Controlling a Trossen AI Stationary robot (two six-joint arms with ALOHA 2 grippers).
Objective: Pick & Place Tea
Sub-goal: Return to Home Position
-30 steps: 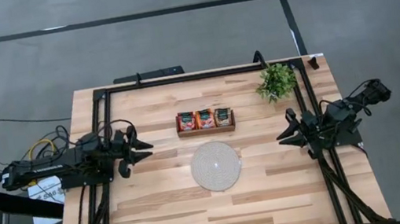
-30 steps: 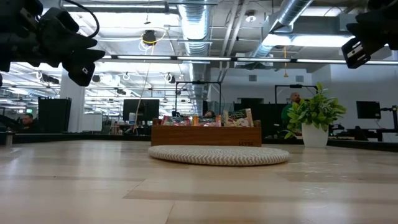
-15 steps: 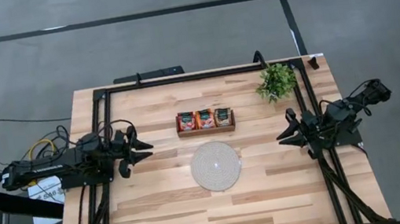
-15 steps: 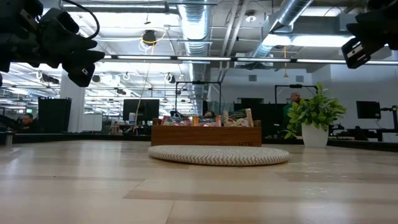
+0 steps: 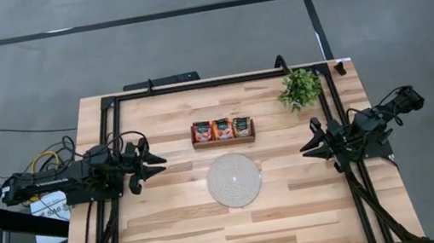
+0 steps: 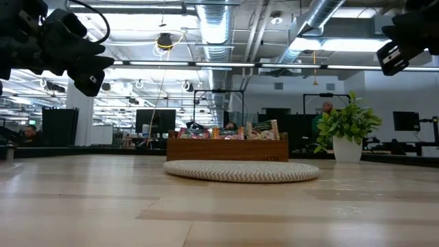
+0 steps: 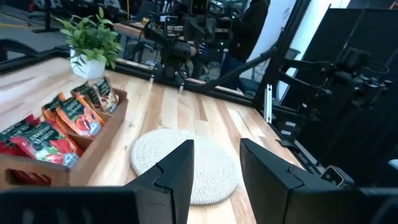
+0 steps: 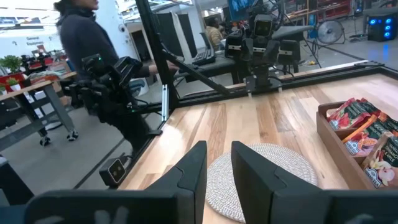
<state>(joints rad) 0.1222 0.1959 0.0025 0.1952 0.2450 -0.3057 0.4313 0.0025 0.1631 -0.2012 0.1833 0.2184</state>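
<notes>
The tea sachets (image 5: 222, 128), red-orange with dark green bands, stand upright in the three compartments of the brown wooden tray (image 5: 224, 142) at the table's far middle; they also show in the left wrist view (image 7: 59, 121) and the right wrist view (image 8: 367, 134). The round grey-beige mat (image 5: 234, 179) lies flat on the table just nearer than the tray. My left gripper (image 5: 158, 159) hovers open at the table's left side, fingers pointing toward the middle. My right gripper (image 5: 305, 148) hovers open at the right side, pointing toward the middle. Both are well apart from the tray.
A small potted plant (image 5: 299, 88) stands at the far right corner, near my right arm. A black frame (image 5: 194, 85) runs along the table's far and side edges. Bare wood lies between the mat and the near edge. People and desks show in the room beyond.
</notes>
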